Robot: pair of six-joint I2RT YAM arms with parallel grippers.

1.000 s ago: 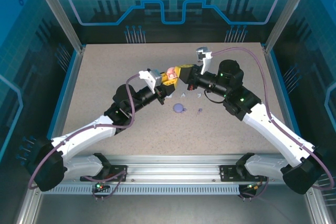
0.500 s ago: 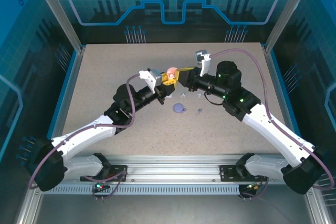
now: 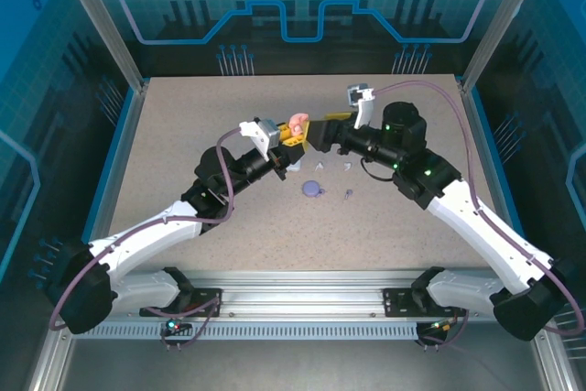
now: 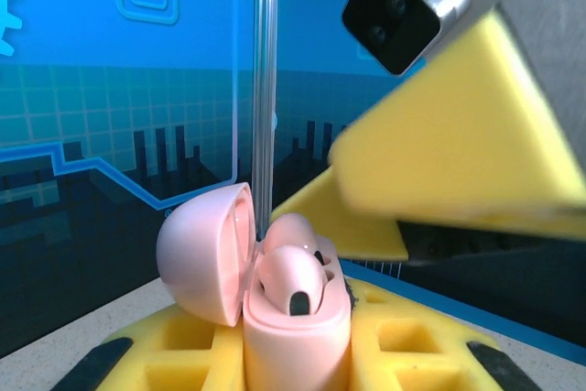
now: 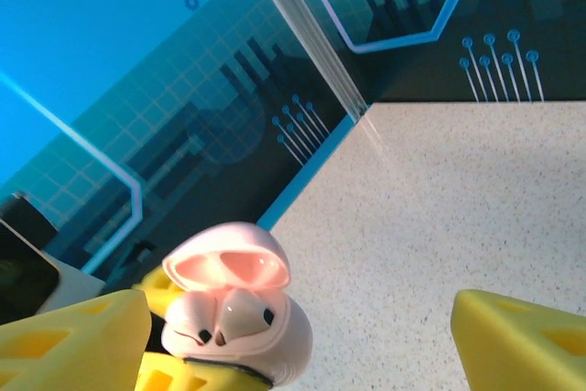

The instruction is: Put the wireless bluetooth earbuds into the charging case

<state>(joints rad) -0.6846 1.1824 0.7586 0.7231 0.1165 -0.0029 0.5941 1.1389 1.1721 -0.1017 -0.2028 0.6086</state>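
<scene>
Reaching in from 7 o'clock in the overhead view, the left hand [image 3: 293,136] is clamping together on the lower body of the pink charging case [image 5: 247,331]. It is holding the case upright, a little toward 12 o'clock from the middle of the surface [image 3: 183,125]. The case's lid [image 5: 229,263] is standing swung open, and two pinkish earbuds [image 5: 245,310] are sitting side by side in its wells, their rounded heads showing. At 5 o'clock from the held case, a purple case [image 3: 312,189] is lying on the surface. A white earbud [image 3: 320,164] is lying just beyond it toward 12 o'clock. A second white earbud [image 3: 347,168] is resting farther toward 3 o'clock, and a purple earbud [image 3: 348,194] is lying at 3 o'clock from the purple case. Coming in from 4 o'clock, the right hand [image 3: 322,130] is hovering just beside the held case at its 3 o'clock side. Its yellow fingers [image 5: 522,341] are standing wide apart, and in its wrist view the open case is showing between them, nearer one finger.
</scene>
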